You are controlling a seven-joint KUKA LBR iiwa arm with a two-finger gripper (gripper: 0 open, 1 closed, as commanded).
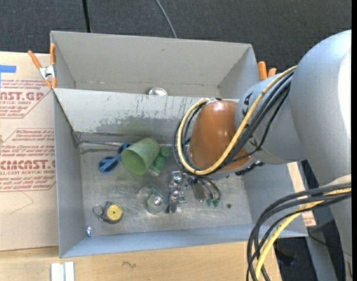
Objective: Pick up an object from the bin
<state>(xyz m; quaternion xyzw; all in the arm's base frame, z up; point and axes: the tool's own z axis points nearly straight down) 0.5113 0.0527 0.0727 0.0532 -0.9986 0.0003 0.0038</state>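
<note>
My gripper [177, 195] hangs low over the bin floor, right of centre, under the orange wrist cover. Just left of it lies a small clear, rounded thing [154, 202]. A light green plastic cup [140, 155] lies on its side up and to the left, its mouth facing lower left. A darker green piece [162, 157] rests against the cup's right side. To the gripper's right sit a small metal wire piece [202, 189] and a tiny green bit [212, 202].
Blue-handled scissors [110, 163] lie left of the cup by the back wall. A small yellow tape measure [112, 213] sits at the front left, with a tiny shiny bit [89, 231] in the front-left corner. The arm and cables cover the bin's right side.
</note>
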